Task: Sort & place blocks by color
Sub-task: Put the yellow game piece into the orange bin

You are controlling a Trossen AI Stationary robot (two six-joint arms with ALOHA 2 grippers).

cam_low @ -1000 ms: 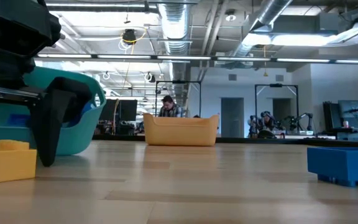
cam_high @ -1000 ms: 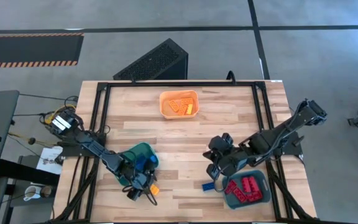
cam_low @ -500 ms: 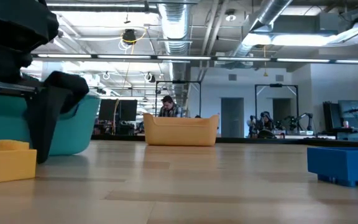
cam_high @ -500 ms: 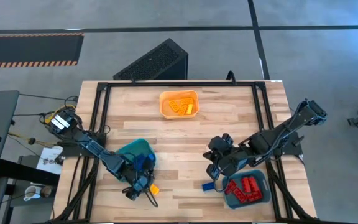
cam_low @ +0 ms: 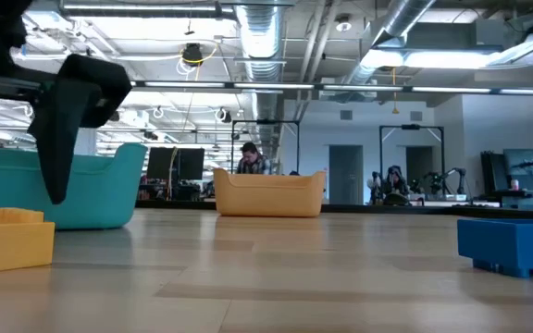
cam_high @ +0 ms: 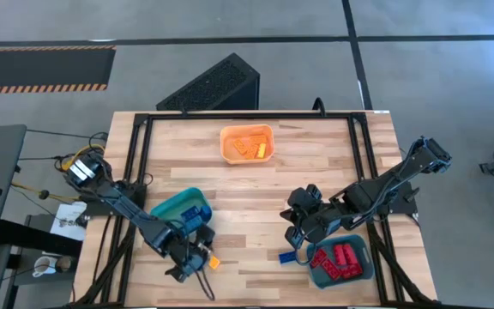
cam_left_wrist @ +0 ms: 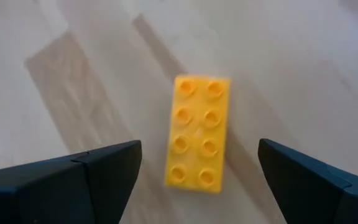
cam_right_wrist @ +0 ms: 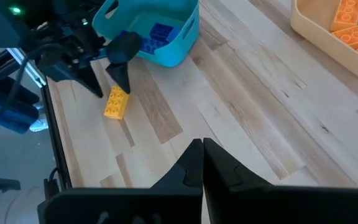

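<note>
Teal bin (cam_low: 63,190) hides its blocks in the low view.

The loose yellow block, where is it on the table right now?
In the high view the yellow block lies on the wood near the front left, beside the teal bin, under the open left claw.

A robotics lab: exposed ceiling ducts (cam_low: 257,37), monitors (cam_low: 176,165), other robot rigs (cam_low: 424,180) behind the table (cam_low: 276,268).

Left gripper (cam_left_wrist: 194,177): jaws wide, bare wood either side of yellow brick (cam_left_wrist: 198,130) between them. Teal bin (cam_high: 178,208) close beside. Table (cam_high: 256,184) middle clear between orange bin (cam_high: 247,143) and right gripper (cam_high: 296,233).
</note>
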